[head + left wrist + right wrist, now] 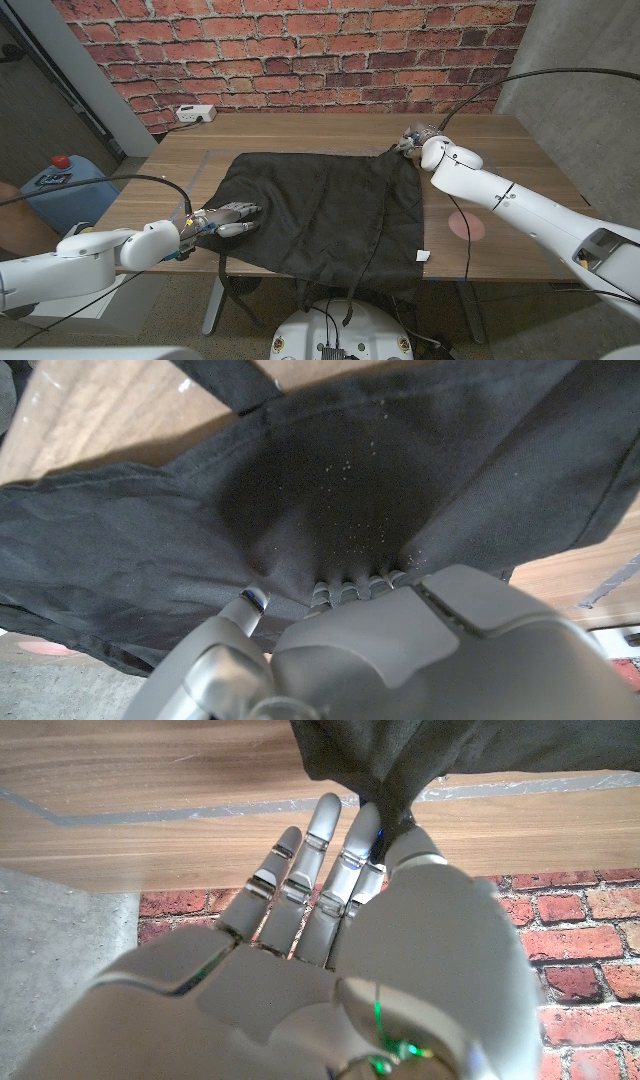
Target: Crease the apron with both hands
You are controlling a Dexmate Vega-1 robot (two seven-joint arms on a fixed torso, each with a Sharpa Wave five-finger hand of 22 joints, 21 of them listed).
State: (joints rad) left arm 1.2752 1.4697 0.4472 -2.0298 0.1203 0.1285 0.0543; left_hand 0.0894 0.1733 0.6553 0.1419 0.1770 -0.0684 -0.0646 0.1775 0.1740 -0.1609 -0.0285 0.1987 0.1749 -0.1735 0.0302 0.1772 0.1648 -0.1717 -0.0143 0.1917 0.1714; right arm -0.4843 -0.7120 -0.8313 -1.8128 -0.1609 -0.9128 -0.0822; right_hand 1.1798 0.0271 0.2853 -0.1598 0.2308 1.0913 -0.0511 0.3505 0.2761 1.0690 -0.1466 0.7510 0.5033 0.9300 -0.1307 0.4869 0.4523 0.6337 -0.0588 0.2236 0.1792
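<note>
A black apron (320, 210) lies spread across the middle of the wooden table (520, 150), its near edge and straps (232, 285) hanging over the front. My left hand (228, 218) is at the apron's left edge. Its fingers (350, 588) rest open on top of the cloth (330, 500), and the thumb (250, 600) sits close beside them. My right hand (416, 142) is at the apron's far right corner. It pinches that corner (385, 805) between thumb and a finger, with the other fingers (300, 870) stretched out.
A white power strip (195, 113) lies at the table's far left edge by the brick wall. A pink round mark (466, 226) is on the table right of the apron, and a small white tag (423, 256) near the front edge. A blue container (60, 185) stands left of the table.
</note>
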